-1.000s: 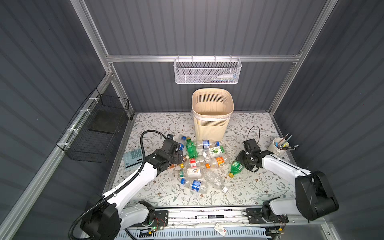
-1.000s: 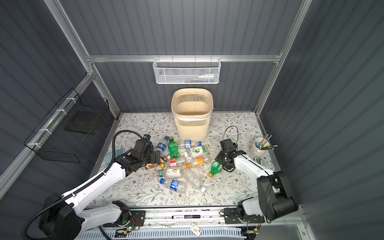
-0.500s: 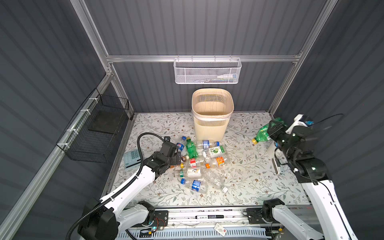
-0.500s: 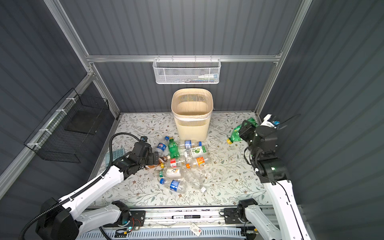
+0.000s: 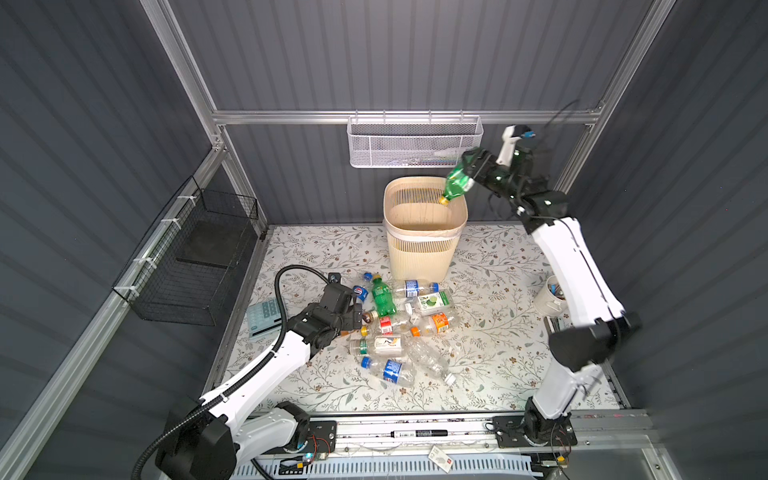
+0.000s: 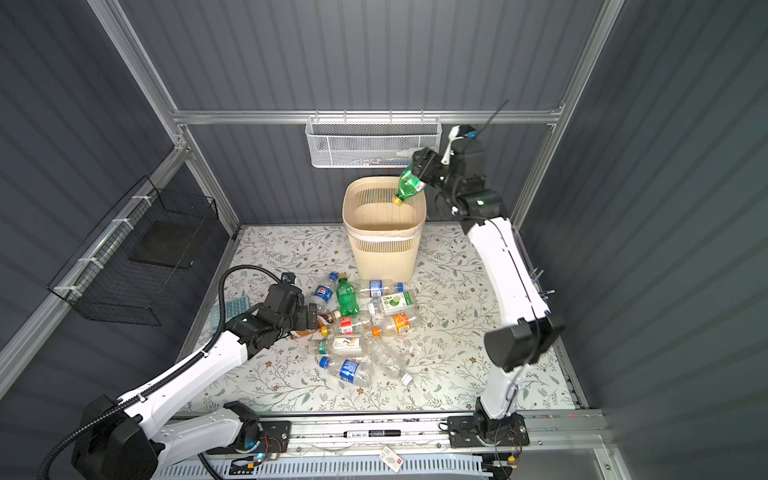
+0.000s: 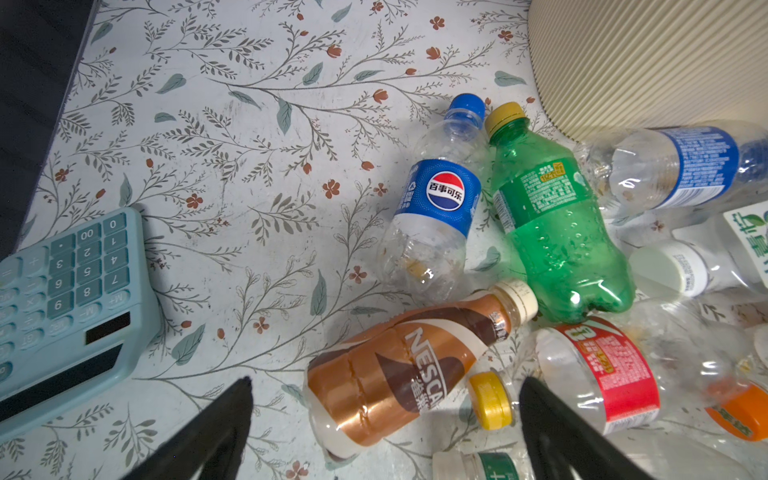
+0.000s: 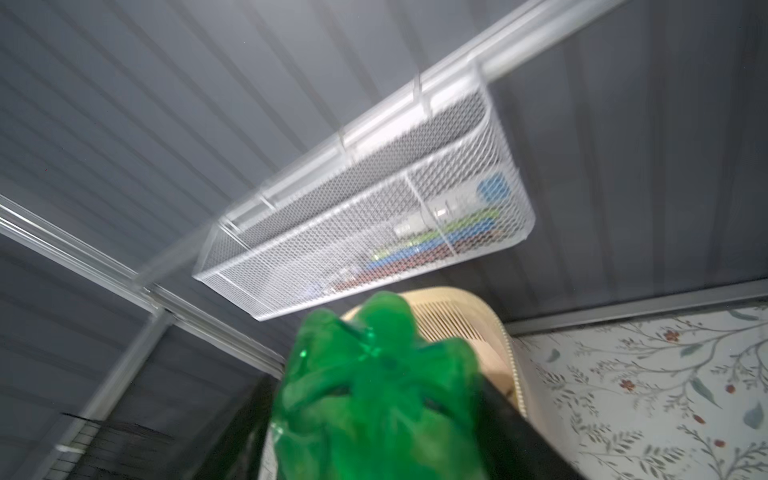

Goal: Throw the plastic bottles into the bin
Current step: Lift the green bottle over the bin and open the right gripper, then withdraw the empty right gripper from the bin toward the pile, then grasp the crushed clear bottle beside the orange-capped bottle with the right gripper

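The beige slatted bin [image 5: 390, 199] [image 6: 348, 201] stands at the back of the floral mat. My right gripper [image 5: 466, 169] [image 6: 417, 167] is raised over its right rim. A green bottle [image 5: 456, 183] [image 6: 409, 185] [image 8: 374, 395] hangs cap-down between its fingers, which stand wide, with a slit showing beside one. Several plastic bottles [image 5: 399, 328] [image 6: 357, 328] lie in a pile before the bin. My left gripper [image 5: 357, 316] [image 7: 384, 382] is open just above the brown-sleeved bottle [image 7: 395, 374], next to a blue-labelled bottle [image 7: 436, 208] and another green bottle [image 7: 552, 232].
A light blue calculator [image 5: 266, 318] [image 7: 62, 299] lies left of the pile. A white cup [image 5: 546, 297] with pens stands at the right edge. A white mesh basket [image 5: 415, 141] hangs above the bin, and a black wire basket [image 5: 195, 266] is on the left wall.
My right arm picked the green bottle off the mat, swung it up and back to the bin's rim, and its fingers have spread. The left arm barely shifted.
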Robot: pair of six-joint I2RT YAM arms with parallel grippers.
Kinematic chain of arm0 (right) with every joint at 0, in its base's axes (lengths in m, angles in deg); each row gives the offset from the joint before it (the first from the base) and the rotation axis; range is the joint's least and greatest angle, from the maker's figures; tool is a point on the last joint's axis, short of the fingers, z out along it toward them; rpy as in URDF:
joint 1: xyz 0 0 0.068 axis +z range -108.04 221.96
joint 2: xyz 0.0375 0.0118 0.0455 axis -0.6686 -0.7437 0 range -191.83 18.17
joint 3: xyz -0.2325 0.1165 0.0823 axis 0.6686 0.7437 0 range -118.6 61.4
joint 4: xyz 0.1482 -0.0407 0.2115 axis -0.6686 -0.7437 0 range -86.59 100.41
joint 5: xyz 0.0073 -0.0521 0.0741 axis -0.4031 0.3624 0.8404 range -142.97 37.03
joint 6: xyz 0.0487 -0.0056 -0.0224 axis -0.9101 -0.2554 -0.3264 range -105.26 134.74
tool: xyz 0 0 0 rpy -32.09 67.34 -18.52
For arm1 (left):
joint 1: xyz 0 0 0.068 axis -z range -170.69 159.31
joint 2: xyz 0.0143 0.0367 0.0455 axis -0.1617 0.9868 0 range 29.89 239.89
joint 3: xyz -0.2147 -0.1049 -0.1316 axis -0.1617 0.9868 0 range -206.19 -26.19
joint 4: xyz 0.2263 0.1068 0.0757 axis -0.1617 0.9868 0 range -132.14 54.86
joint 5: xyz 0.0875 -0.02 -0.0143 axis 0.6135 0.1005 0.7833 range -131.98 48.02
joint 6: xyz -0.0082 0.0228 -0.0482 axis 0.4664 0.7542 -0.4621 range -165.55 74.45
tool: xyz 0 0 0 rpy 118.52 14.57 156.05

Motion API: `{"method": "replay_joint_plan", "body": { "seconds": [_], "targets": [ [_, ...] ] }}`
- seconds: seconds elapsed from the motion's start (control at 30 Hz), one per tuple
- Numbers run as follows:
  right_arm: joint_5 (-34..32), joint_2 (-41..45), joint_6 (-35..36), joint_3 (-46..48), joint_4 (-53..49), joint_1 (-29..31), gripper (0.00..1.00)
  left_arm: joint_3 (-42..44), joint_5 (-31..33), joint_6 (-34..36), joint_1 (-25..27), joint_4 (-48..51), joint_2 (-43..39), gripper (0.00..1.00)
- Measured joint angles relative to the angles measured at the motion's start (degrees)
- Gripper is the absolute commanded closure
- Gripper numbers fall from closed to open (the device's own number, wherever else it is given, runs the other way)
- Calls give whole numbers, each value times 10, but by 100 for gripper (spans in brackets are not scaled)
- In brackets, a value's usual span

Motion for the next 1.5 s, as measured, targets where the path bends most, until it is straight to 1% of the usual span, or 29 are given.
{"method": "replay_joint_plan", "body": {
  "seconds": [0.03,0.1,0.2,0.3,0.37,0.47,0.53,0.67,0.77,0.87,0.93,1.03,1.13,1.2,1.33,1.5],
  "targets": [
    [-1,-8,3,2,-23,2,1,0,0,0,0,3,-3,0],
    [-7,7,5,45,-44,2,1,0,2,1,0,11,-14,0],
    [-24,97,5,157,-31,-1,1,-3,2,7,0,25,-23,0],
    [-39,197,7,230,-9,-4,1,-14,1,16,2,37,-20,0],
    [-46,267,10,283,24,-5,1,-22,1,22,9,43,-16,0],
    [-52,345,17,370,60,-10,1,-31,2,26,29,50,-12,0],
    [-52,381,22,440,76,-12,1,-33,2,24,41,54,-12,0],
    [-54,427,25,584,80,-9,2,-32,9,2,60,61,-16,0],
    [-66,467,26,686,64,30,3,-31,22,-24,76,60,-30,0],
    [-76,503,26,749,54,105,3,-23,37,-48,91,51,-44,0],
    [-83,511,24,770,48,165,4,-15,50,-64,98,45,-47,0],
    [-103,496,16,787,37,251,4,-5,70,-84,102,39,-50,0],
    [-118,453,7,794,23,328,5,5,93,-99,102,35,-63,0],
    [-122,408,3,793,19,365,7,7,106,-106,102,35,-68,0],
    [-122,322,1,791,-2,403,13,7,123,-116,102,35,-68,0],
    [-121,276,3,781,-13,407,15,7,127,-121,102,35,-68,0]
  ]
}}
